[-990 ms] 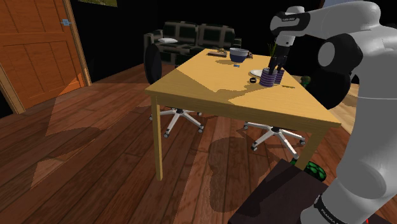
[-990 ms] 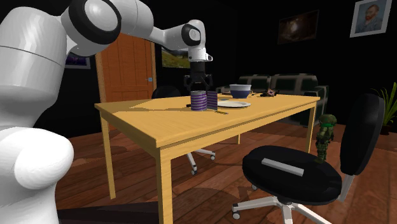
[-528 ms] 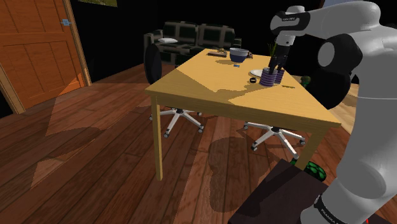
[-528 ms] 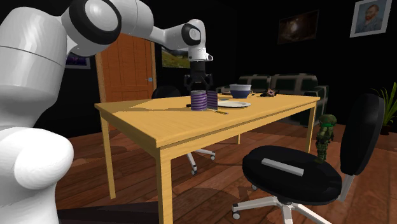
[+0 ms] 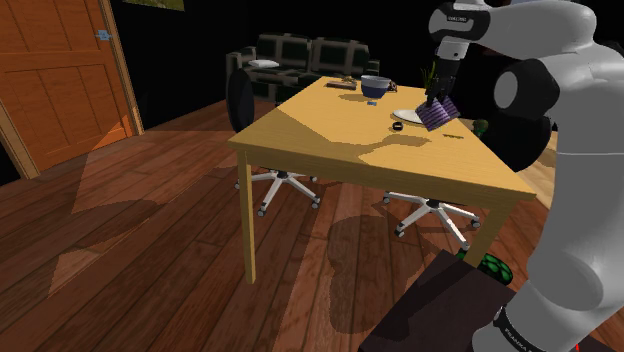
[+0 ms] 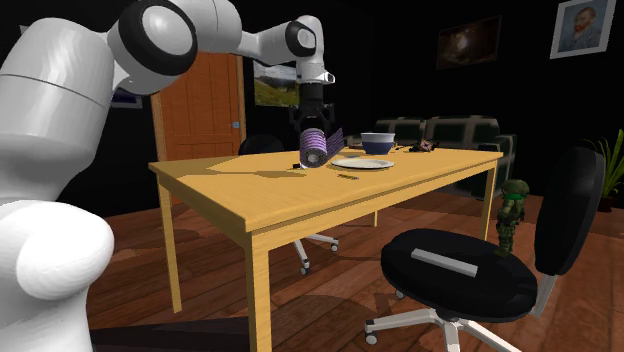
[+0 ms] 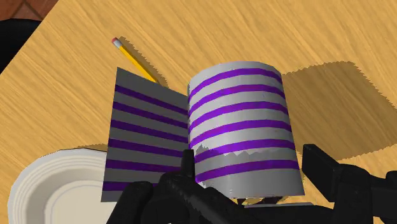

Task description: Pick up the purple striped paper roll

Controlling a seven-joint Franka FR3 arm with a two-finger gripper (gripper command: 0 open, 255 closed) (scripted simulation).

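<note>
Here, in the shoulder view, the black gripper points down over the right side of the wooden table and is clamped on the purple striped paper roll. The roll hangs tilted directly under the fingers, just beside a white plate and nearer than a blue bowl.

In the second exterior view, the gripper grips the roll from above. The roll leans, low over the table; whether its lowest edge touches the wood cannot be told. The plate lies just beside it, the bowl behind that, and a pencil lies on the wood near the roll.

In the wrist view, the grey roll with purple bands sits between the two fingers, which clasp its near end. A loose striped sheet stands out flat from its side. Beyond the roll the pencil lies on the table, and the plate shows under the loose sheet.
</note>
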